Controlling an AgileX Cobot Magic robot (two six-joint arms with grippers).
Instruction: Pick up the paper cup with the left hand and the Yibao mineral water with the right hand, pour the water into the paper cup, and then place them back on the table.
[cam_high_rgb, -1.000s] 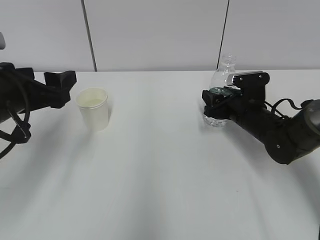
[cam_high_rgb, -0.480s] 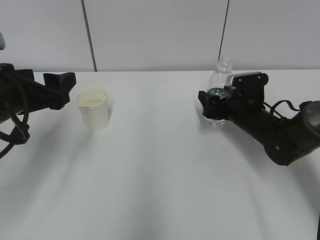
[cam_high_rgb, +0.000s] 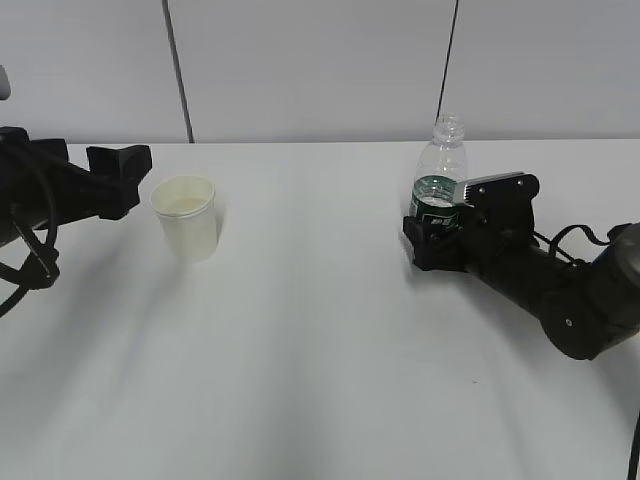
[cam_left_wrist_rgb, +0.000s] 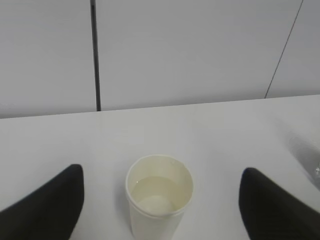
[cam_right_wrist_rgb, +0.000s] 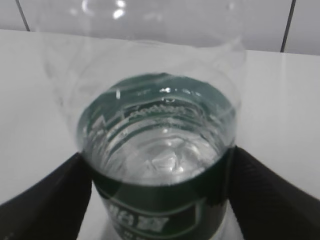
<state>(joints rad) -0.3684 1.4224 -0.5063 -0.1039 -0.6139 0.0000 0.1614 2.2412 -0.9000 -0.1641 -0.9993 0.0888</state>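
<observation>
Table (cam_high_rgb: 300, 350), broad, white and flat, bears all. Right of the cup, our black right gripper (cam_right_wrist_rgb: 157, 192) releases the clear, thin-walled, open-necked Yibao bottle (cam_high_rgb: 438, 175) at its green label. Beside our spread left gripper (cam_left_wrist_rgb: 160, 210), the light, crushable cream paper cup (cam_high_rgb: 186, 217) holds water.

Looks like a robotics lab or test bench: a plain white table (cam_high_rgb: 320, 330) with two black robot arms over it, pale grey wall panels (cam_high_rgb: 300, 70) behind the table, split by dark vertical seams (cam_high_rgb: 176, 70). No household furnishings around the table.
</observation>
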